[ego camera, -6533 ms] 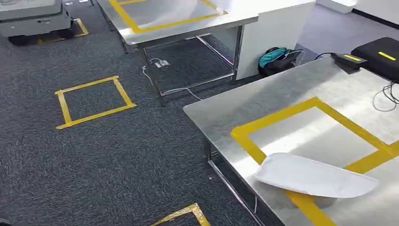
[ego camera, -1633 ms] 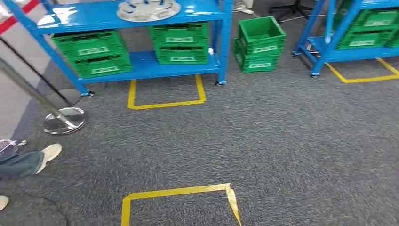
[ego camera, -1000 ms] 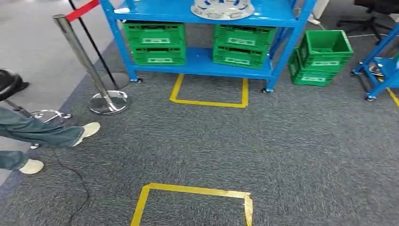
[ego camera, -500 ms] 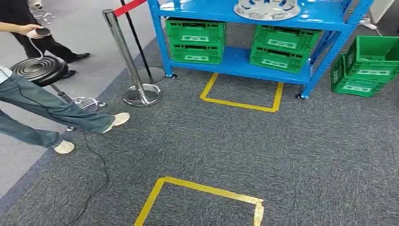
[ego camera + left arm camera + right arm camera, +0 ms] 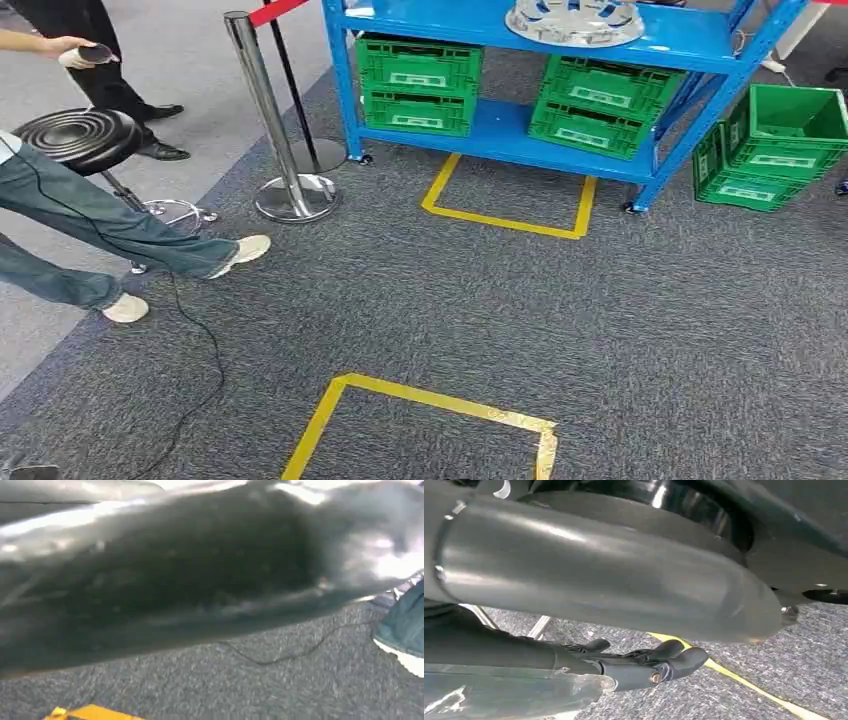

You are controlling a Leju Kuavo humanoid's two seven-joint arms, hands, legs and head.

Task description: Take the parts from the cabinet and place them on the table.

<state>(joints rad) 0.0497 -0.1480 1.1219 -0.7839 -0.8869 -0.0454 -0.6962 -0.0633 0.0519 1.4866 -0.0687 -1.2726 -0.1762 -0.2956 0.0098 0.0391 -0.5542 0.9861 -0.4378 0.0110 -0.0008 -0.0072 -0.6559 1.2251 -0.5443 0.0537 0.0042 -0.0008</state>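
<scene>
From up high, the head view shows a blue cabinet (image 5: 560, 35) at 12 o'clock across the grey carpet. A round silver part (image 5: 575, 20) lies on its top shelf, above green crates (image 5: 418, 72). A person's legs (image 5: 100, 225) stretch in from 9 o'clock. The right wrist view shows what the head view does not: the right hand (image 5: 644, 662) hanging low over the carpet, dark fingers (image 5: 674, 650) loosely apart, holding nothing. The left wrist view is a dark blur, so I cannot tell about the left hand.
</scene>
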